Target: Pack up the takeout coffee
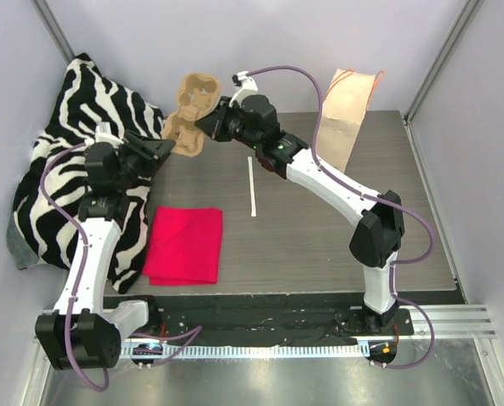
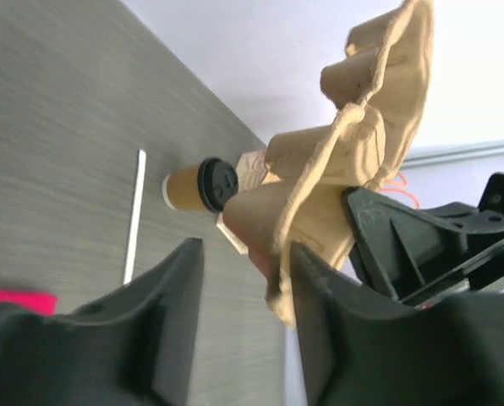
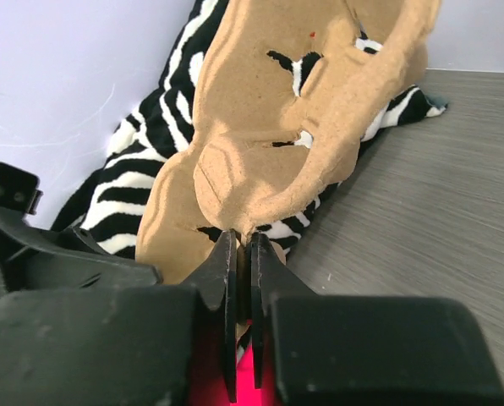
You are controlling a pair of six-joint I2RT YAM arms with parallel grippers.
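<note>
The takeout coffee (image 2: 197, 184), a small brown paper cup with a black lid, stands upright on the table in the left wrist view; in the top view the right arm hides it. My right gripper (image 1: 204, 123) (image 3: 242, 241) is shut on the rim of the tan pulp carrier (image 1: 189, 112) (image 3: 277, 127) and holds it tilted at the table's back left. My left gripper (image 1: 167, 147) (image 2: 243, 254) is open just left of the carrier (image 2: 362, 127), whose lower edge hangs by its right finger (image 2: 320, 288).
A tall kraft bag with orange handles (image 1: 350, 110) stands at the back right. A white straw (image 1: 253, 186) lies mid-table and a folded red cloth (image 1: 184, 245) nearer the front left. A zebra-print cloth (image 1: 62, 161) covers the left edge.
</note>
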